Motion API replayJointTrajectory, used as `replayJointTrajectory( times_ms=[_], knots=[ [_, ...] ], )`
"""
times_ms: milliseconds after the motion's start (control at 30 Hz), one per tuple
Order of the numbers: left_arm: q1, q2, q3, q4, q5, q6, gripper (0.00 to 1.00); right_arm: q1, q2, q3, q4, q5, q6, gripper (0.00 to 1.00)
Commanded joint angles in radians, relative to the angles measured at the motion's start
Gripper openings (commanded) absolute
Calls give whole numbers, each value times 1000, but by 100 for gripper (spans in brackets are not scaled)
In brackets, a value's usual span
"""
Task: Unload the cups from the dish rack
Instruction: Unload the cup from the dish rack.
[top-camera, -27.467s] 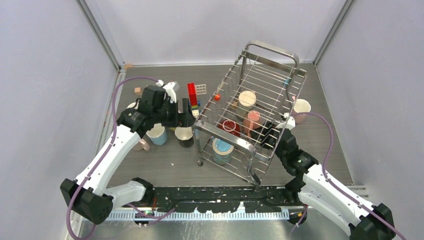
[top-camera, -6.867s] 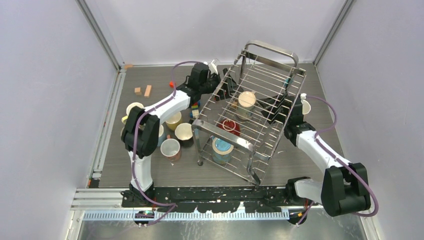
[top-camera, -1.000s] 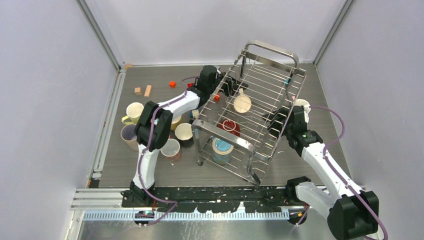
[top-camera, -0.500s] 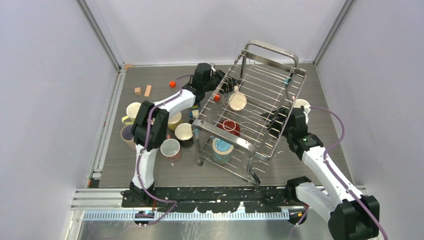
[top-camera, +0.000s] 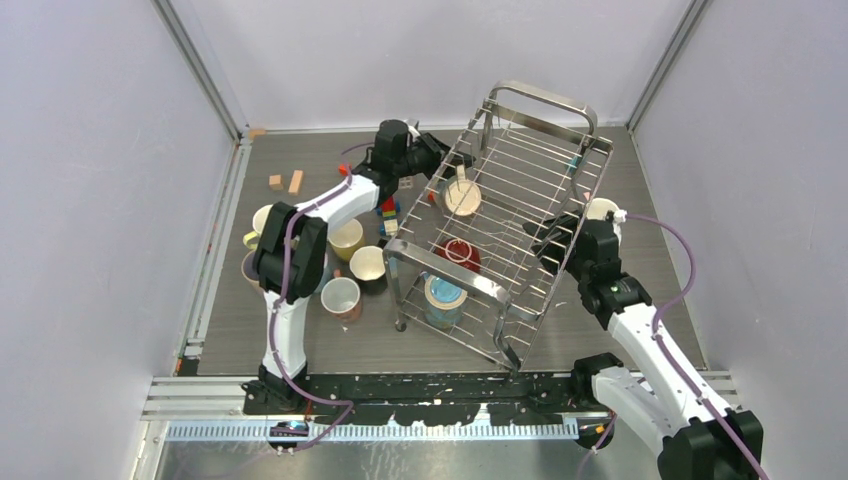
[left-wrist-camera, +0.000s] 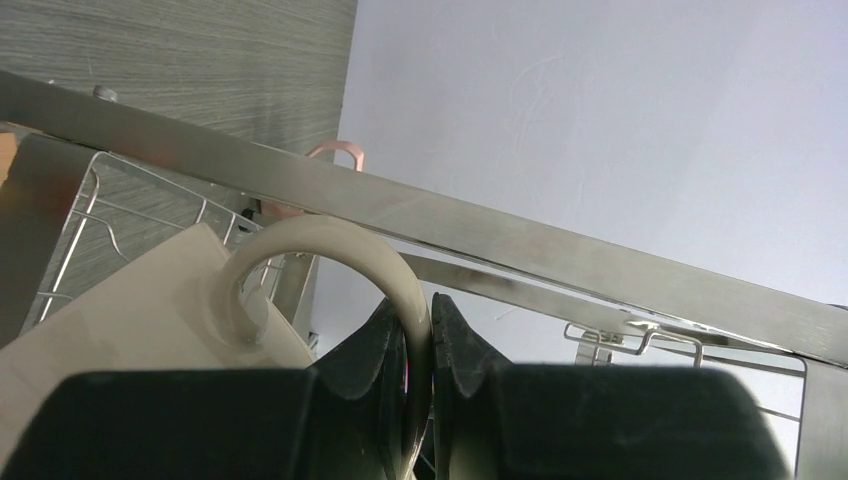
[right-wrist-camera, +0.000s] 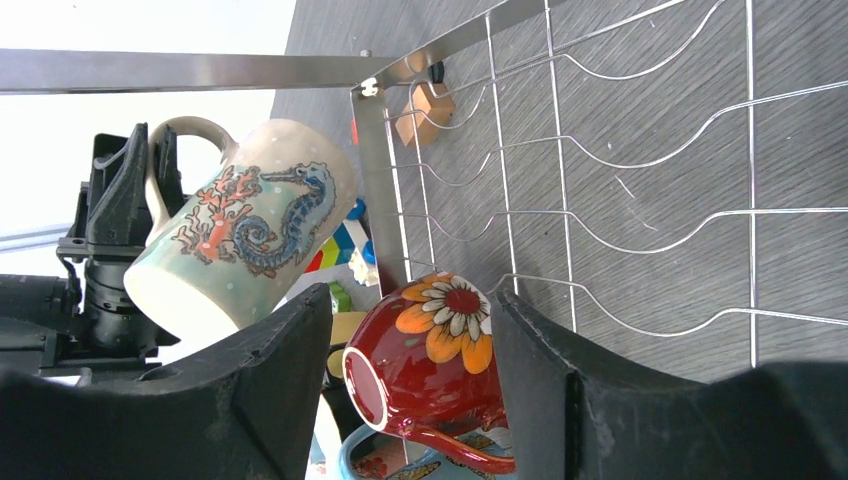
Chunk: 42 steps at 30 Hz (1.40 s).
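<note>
Top external: left arm (top-camera: 345, 200) outstretched, left pincer (left-wrist-camera: 431, 325) clenched on mug (top-camera: 462, 197) handle; right pincer (right-wrist-camera: 410, 300) released.

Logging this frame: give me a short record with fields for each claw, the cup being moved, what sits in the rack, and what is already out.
left claw: shut on the handle of the cream seahorse mug
mug in transit: tilted, lifted off the rack floor, near the left wall of the dish rack
right claw: open, empty, at the rack's right side
in rack: dark red flower mug, blue mug
out of rack: unloaded cups grouped on the table left of the rack
</note>
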Motion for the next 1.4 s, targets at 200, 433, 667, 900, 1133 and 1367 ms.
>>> replayJointTrajectory(
  times_ms=[200,433,667,900,1133,1367],
  knots=[
    [43,-123,53,78,98,36,0,1,-69,-1,-6,25,-1,64],
    [63,-122,98,37,128,92,0,2,-101,-1,-44,36,0,64],
    [76,-112,180,-36,161,174,0,2,-159,-6,-91,54,7,64],
    [102,-120,212,-98,163,237,0,2,-238,4,-187,93,5,65],
    [135,-132,278,-184,166,325,0,1,-317,40,-293,128,-20,64],
    [190,-149,371,-298,159,397,0,1,-384,142,-465,175,-63,64]
  ],
)
